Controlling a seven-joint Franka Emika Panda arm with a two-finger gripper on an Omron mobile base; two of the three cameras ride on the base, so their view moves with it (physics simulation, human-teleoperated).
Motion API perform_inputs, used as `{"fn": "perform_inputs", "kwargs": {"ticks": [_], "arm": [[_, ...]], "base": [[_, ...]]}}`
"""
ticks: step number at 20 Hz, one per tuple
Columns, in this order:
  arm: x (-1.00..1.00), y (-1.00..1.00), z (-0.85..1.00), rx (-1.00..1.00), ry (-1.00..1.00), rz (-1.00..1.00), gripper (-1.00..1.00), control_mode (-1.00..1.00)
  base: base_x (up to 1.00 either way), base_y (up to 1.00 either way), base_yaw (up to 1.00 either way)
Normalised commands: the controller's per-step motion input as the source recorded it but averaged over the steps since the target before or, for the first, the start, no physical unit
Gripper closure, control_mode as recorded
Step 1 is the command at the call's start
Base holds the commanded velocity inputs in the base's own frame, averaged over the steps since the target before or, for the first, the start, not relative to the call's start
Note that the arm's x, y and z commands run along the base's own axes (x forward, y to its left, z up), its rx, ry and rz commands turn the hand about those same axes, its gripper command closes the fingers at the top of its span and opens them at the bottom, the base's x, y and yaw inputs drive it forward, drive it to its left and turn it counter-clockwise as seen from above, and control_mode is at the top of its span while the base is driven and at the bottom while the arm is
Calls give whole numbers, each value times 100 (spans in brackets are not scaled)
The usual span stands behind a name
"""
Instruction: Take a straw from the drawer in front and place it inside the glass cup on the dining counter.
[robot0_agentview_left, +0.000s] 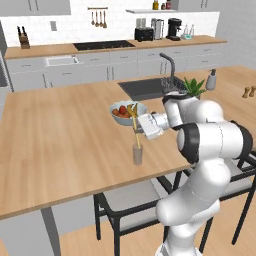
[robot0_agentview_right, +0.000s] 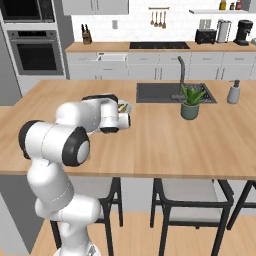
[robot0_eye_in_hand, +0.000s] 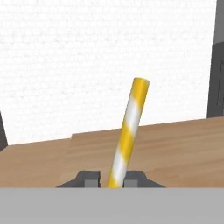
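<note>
The end effector (robot0_agentview_left: 136, 129) is clamping the near-upright straw (robot0_agentview_left: 135, 131), hanging directly above the glass cup (robot0_agentview_left: 137, 154) on the desk (robot0_agentview_left: 60, 135).

White tiled wall (robot0_agentview_left: 75, 22) behind grey cabinets (robot0_agentview_left: 125, 62).

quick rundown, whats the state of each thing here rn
gripper: shut on the straw
straw: held upright above the glass cup, lower end at its mouth
glass cup: upright on the dining counter
dining counter: carries cup and fruit bowl
fruit bowl: upright, holding fruit
</note>
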Motion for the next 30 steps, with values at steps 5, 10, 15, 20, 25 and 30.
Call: {"fn": "perform_inputs", "kwargs": {"ticks": [5,10,15,20,25,30], "arm": [[0,0,2,0,-2,1,100,-100],[-4,0,0,0,0,0,100,-100],[-38,3,12,0,0,0,100,-100],[-31,5,13,1,0,0,100,-100],[1,1,5,0,0,0,100,-100],[15,0,-1,0,0,0,100,-100]], "base": [[0,0,0],[0,0,0],[0,0,0],[0,0,0],[0,0,0],[0,0,0]]}}
